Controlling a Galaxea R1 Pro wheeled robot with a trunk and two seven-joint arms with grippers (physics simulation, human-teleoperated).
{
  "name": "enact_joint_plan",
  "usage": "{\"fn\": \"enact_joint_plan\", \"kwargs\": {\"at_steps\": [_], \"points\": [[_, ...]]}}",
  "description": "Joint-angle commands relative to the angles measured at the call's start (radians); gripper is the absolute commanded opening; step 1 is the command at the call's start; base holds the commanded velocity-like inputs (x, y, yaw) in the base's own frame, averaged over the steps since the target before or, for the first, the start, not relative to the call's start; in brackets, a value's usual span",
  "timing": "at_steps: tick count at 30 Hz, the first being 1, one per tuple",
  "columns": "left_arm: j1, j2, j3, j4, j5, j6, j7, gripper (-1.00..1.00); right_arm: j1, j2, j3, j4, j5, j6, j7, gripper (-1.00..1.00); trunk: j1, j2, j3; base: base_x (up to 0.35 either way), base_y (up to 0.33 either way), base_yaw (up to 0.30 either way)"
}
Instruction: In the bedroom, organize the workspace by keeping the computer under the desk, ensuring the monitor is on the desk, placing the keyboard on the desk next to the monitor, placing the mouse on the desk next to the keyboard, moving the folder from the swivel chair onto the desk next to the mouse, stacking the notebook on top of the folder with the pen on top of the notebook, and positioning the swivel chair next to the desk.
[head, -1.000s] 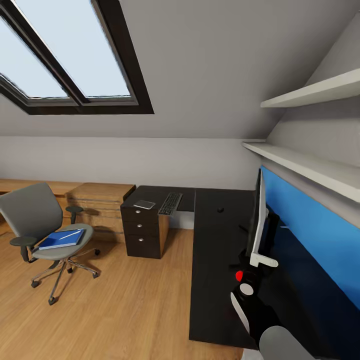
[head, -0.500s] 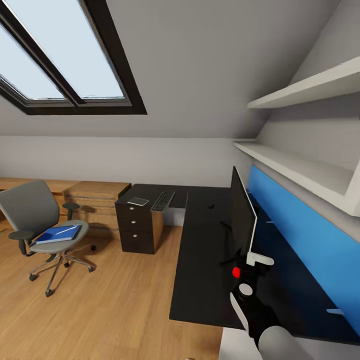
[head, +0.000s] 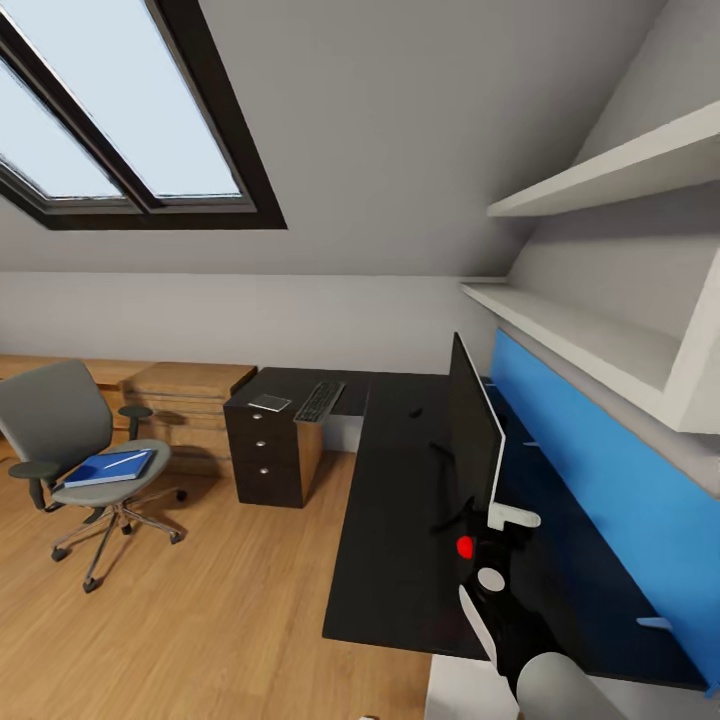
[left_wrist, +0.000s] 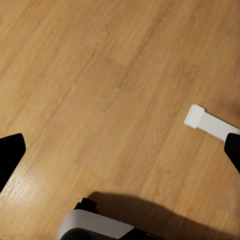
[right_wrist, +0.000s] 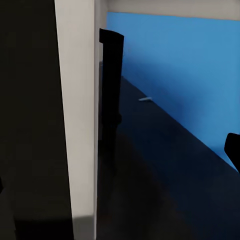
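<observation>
The folder (head: 108, 467) is bright blue on the swivel chair (head: 70, 455)'s grey seat at lower left. The desk (head: 400, 520) is black with a blue back panel (head: 590, 470); the floor (head: 200, 620) is light wood-grain.

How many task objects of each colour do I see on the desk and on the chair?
Black or dark grey: 4 (monitor, keyboard, mouse, notebook)
Blue: 1 (folder)
White: 1 (pen)
Total: 6
</observation>
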Motion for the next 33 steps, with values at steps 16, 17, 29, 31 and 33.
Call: {"fn": "enact_joint_plan", "kwargs": {"at_steps": [16,17,29,31,33], "points": [[0.000,0.002,-0.003,0.000,0.008,0.004,0.009,1.00,-0.001,0.000,0.000,0.001,0.009,0.001,-0.004,1.00,0.000,-0.001,-0.002,-0.031,-0.023,0.000],[0.000,0.002,-0.003,0.000,0.008,0.004,0.009,1.00,-0.001,0.000,0.000,0.001,0.009,0.001,-0.004,1.00,0.000,-0.001,-0.002,-0.004,-0.002,0.000],[0.000,0.001,-0.003,0.000,0.008,0.004,0.009,1.00,-0.001,0.000,0.000,0.002,0.010,0.002,0.018,1.00,0.000,-0.001,-0.002,-0.065,-0.059,0.000],[0.000,0.001,-0.003,0.000,0.008,0.004,0.009,1.00,-0.001,0.000,0.000,0.002,0.010,0.002,0.019,1.00,0.000,-0.001,-0.002,-0.010,-0.009,0.000],[0.000,0.002,-0.003,0.000,0.008,0.004,0.009,1.00,-0.001,0.000,0.000,0.002,0.010,0.002,0.020,1.00,0.000,-0.001,-0.002,-0.006,-0.005,0.000]]}}
